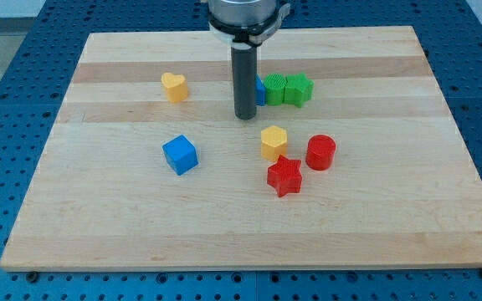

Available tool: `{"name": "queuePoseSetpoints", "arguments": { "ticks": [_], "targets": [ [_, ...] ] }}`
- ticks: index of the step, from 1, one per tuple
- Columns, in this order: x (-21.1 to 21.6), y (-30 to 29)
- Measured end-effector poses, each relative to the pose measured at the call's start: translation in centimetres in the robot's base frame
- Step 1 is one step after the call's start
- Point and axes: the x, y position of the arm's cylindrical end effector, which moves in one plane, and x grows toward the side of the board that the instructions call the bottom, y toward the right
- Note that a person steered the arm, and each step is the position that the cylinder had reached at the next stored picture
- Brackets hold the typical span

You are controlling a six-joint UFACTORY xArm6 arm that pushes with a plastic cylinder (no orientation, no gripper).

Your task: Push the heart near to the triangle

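The yellow heart (174, 86) lies at the upper left of the wooden board (99, 209). A blue block (261, 90) is mostly hidden behind my rod, so its shape is unclear; it may be the triangle. My tip (245, 117) rests on the board just below and left of that blue block, well to the right of the heart and touching neither.
Two green blocks (275, 89) (299, 89) sit in a row to the right of the hidden blue block. A blue cube (180, 155) lies left of centre. A yellow hexagon (274, 142), a red cylinder (320, 152) and a red star (284, 176) cluster below the tip.
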Motion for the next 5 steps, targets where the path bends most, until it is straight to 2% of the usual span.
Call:
{"name": "queuePoseSetpoints", "arguments": {
  "ticks": [3, 5],
  "targets": [
    [0.4, -8.6],
    [-3.5, -13.8]
  ]
}}
